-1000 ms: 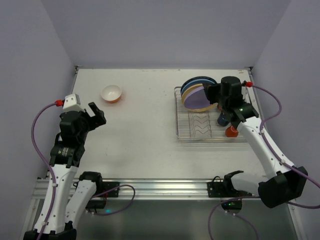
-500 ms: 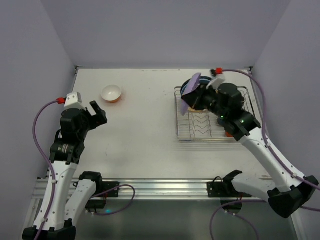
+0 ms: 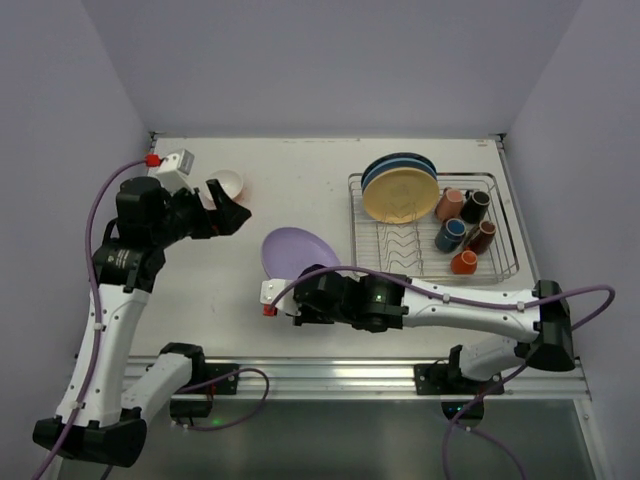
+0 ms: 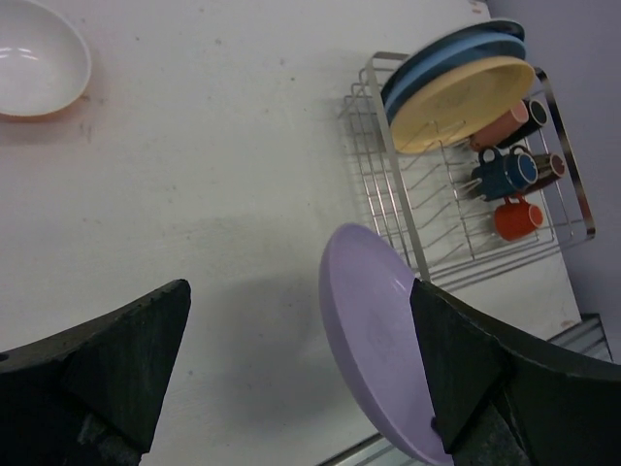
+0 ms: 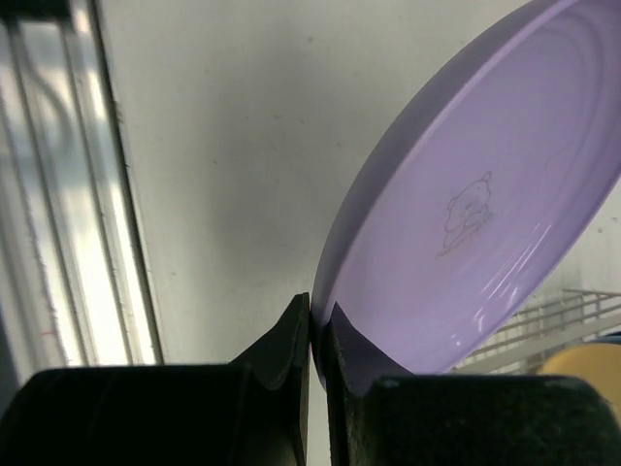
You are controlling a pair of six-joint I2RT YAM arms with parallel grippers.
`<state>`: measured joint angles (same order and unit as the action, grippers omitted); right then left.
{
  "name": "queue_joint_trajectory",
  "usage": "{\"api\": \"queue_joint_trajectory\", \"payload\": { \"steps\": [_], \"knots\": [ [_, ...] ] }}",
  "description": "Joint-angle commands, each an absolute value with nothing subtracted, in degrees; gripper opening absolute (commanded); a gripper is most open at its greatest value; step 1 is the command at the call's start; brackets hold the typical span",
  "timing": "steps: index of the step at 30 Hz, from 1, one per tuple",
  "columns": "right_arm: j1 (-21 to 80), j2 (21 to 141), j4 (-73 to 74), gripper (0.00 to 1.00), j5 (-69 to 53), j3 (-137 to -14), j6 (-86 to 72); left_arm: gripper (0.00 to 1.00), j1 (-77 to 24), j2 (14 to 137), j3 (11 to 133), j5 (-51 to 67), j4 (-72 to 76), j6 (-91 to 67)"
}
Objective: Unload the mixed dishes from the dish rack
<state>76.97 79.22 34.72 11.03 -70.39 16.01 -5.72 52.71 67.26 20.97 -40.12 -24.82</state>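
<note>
Right now your right pincer [image 5: 312, 320] is clenched on the near rim of the lilac plate [image 3: 295, 248]. It holds the plate tilted up on edge, seemingly off the table [image 3: 300, 170], left of the dish rack [image 4: 393, 165] and close beside it. The plate rises from the grip toward the far side, its hollow face turned up and toward the rack. Your left pincer [image 3: 228, 205] is released, jaws spread wide, hovering just beside the orange bowl [image 4: 39, 58] and aimed across at the plate, which lies to its right and nearer the arms' bases. The right arm is stretched low across the table's middle. Whether you hand over or set down, I judge the free far rim the side to approach
</note>
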Motion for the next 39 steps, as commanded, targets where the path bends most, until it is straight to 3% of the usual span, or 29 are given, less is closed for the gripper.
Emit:
{"api": "queue_joint_trajectory", "payload": {
  "steps": [1,11,14,17,20,22,23,24,25,30,33,36,39],
  "knots": [
    [77.9,80.8,35.1,0.00,21.2,-71.4,26.2,1.00,-8.1,51.2,64.6,27.0,-43.0,-24.2],
    [79.5,87.0,35.8,0.00,29.0,-77.3,29.2,0.90,-18.0,54.1,58.1,21.8,-41.9,-23.7],
    [80.0,87.4,34.3,0.00,30.8,-78.0,30.4,0.74,-20.6,55.8,57.7,18.0,-41.5,-24.2],
    [80.1,87.4,33.3,0.00,32.2,-78.2,31.1,0.41,-21.8,57.1,57.7,15.2,-41.0,-24.4],
    [80.1,87.5,32.2,0.00,32.9,-77.8,31.1,0.00,-22.1,58.4,58.3,14.1,-40.4,-24.8],
    [80.1,87.5,29.1,0.00,34.0,-76.6,31.1,0.00,-22.1,58.6,58.4,12.5,-39.6,-25.2],
    [80.0,87.1,27.4,0.11,36.2,-74.6,30.9,0.00,-22.1,58.5,58.4,11.6,-39.0,-25.5],
    [79.7,86.8,25.4,0.50,37.1,-73.3,30.7,0.00,-22.1,58.6,58.2,9.0,-38.7,-26.5],
    [79.4,86.1,23.5,0.98,37.3,-72.1,29.4,0.00,-22.1,58.7,57.8,7.7,-37.4,-27.2],
    [72.8,73.9,11.6,0.99,29.4,-63.9,19.6,0.00,-21.5,63.1,53.6,0.4,-29.3,-36.5],
    [66.9,66.5,1.1,0.99,35.7,-58.6,13.3,0.00,-20.0,66.6,51.2,-0.9,-20.1,-42.4],
    [57.2,55.1,-3.0,0.99,35.3,-51.7,-6.8,0.00,-18.5,70.6,47.6,-0.3,-8.4,-45.6],
    [50.6,42.6,-10.3,0.99,34.3,-40.4,-14.5,0.00,-16.4,76.9,45.9,-0.3,-0.8,-46.7]
  ]
}}
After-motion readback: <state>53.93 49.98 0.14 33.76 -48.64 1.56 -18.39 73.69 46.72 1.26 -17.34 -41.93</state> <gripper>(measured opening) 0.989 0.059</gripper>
